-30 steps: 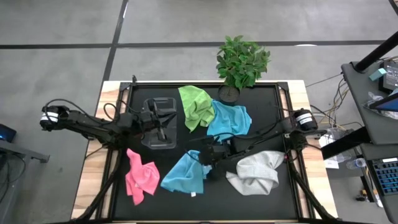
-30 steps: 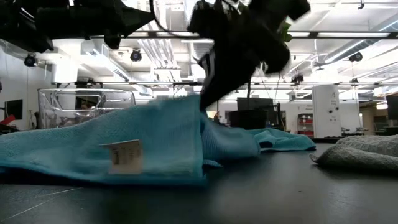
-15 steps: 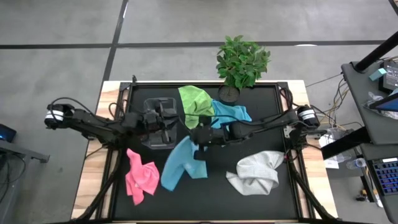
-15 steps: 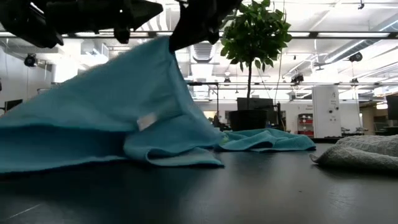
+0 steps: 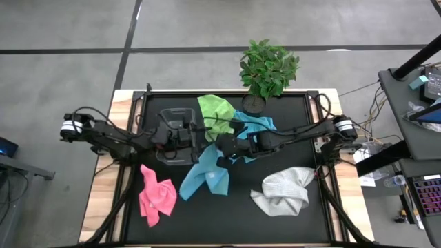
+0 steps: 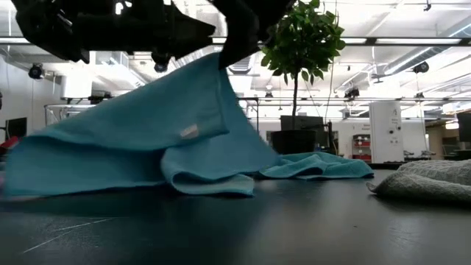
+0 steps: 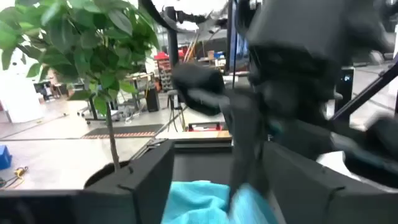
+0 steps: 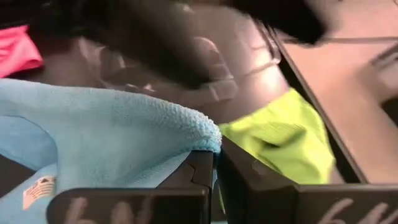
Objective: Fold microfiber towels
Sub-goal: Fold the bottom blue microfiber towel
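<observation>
Towels lie scattered over the black table (image 5: pixel 289 220), and one of the two light blue towels (image 5: pixel 207 176) is held up by a corner near the middle. The right gripper (image 5: pixel 222 146) has its fingers (image 8: pixel 202 171) pinched shut on the hem of that cloth; in the right wrist view the blue edge runs straight into the closed jaws. From there the cloth hangs down and trails toward the near edge of the table, and in the low view it forms a sloping tent with its small white label (image 6: pixel 189 132) facing the camera and its lower edge folded on the tabletop.

The left gripper (image 5: pixel 195 135) sits just beside the right one, over the clear plastic bin (image 5: pixel 169 117). Its jaws stand wide apart and hold nothing; the left wrist view shows blue cloth between its two dark fingers (image 7: pixel 146 183), but whether it touches them I cannot tell.

The second light blue towel (image 5: pixel 256 125) lies crumpled beyond the right gripper, next to the lime green towel (image 5: pixel 215 114), which rests toward the far edge beside the bin. The pink towel (image 5: pixel 156 196) lies bunched at the near left of the table. The pale grey-white towel (image 5: pixel 284 191) lies in a heap at the near right. A green potted plant (image 5: pixel 267 69) stands at the far edge
</observation>
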Robot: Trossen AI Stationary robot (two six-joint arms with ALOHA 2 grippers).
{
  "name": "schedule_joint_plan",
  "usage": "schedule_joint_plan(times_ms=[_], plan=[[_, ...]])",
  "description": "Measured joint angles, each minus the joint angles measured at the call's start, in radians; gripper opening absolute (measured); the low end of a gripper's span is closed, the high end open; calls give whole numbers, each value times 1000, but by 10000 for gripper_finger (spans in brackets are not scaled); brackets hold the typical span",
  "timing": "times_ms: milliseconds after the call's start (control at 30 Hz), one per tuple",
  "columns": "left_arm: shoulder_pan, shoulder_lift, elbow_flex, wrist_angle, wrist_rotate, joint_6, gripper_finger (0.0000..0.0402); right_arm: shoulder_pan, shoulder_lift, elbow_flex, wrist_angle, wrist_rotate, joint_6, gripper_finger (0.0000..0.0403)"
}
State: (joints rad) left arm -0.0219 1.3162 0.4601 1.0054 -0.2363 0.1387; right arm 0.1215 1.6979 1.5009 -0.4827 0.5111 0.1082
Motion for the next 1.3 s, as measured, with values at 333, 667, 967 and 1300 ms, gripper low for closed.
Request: schedule_joint_plan(times_ms=[333,667,967,1300], plan=[[1,9,82,-161,48,-1,258,30,-63,-1,-102,16,57,8],[0,85,219,-476,75,-1,253,55,-95,-1,-111,16,58,8],[-1,105,290,-689,87,61,122,68,-101,-2,-120,16,68,8],[-15,84,287,-680,149,138,2,70,-102,-2,-109,-106,105,26]])
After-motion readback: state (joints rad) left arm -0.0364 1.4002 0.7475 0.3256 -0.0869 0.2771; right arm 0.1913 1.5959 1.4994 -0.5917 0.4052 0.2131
